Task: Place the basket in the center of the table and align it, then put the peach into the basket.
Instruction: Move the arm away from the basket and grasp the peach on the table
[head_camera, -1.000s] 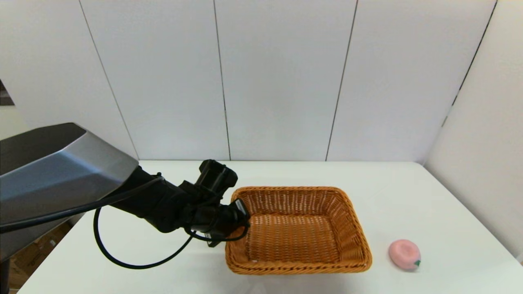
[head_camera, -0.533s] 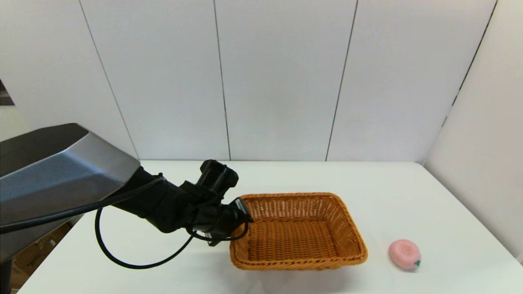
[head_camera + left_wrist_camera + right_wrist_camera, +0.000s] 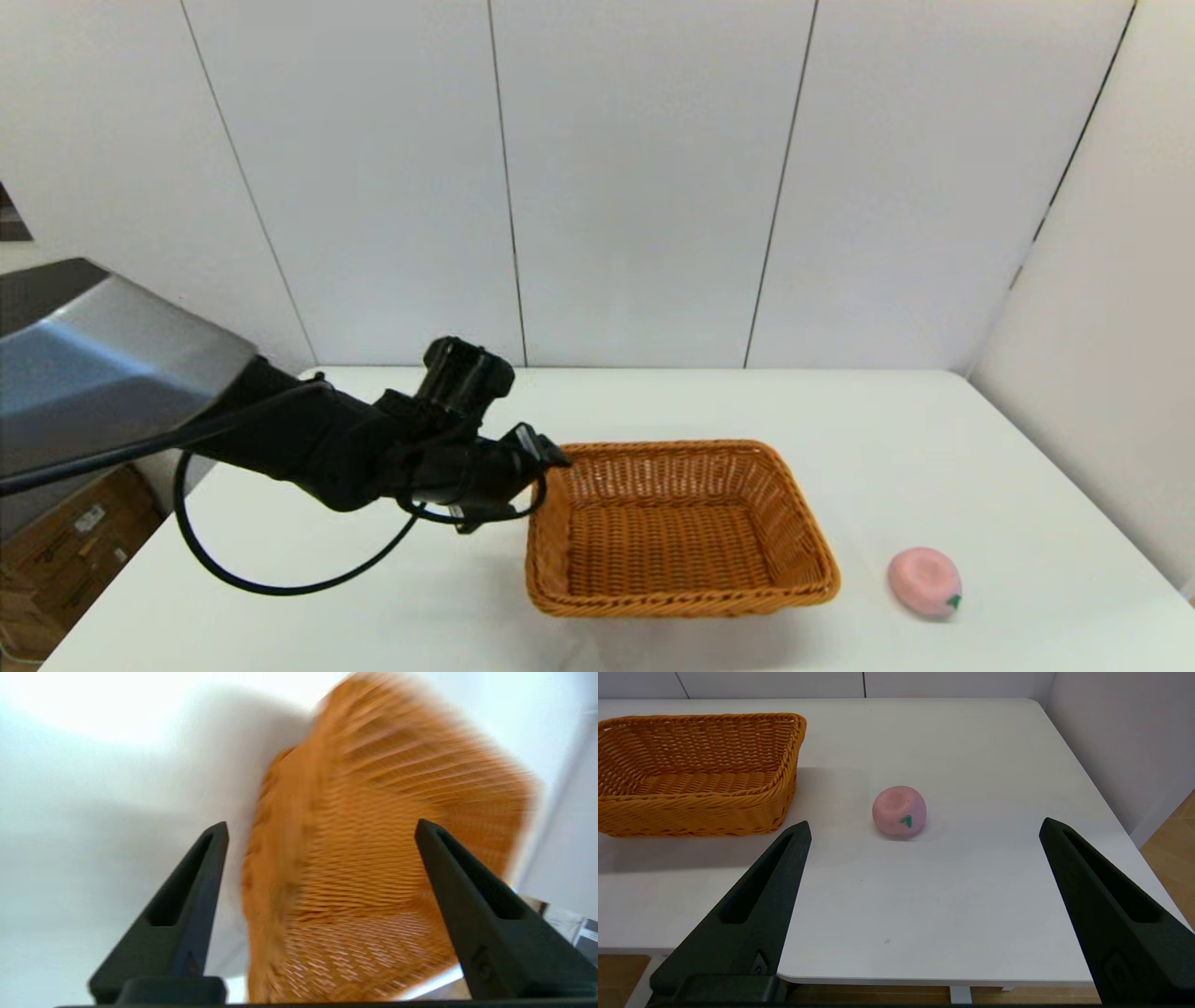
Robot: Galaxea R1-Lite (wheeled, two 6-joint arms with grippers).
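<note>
Basket [image 3: 681, 527] just right of the open left pincer [image 3: 546, 453], rim between its fingers.

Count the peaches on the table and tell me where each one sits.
1. The only peach lies on the white table, to the right of the basket and apart from it, not yet inside. The basket's interior shows no other peach.
</note>
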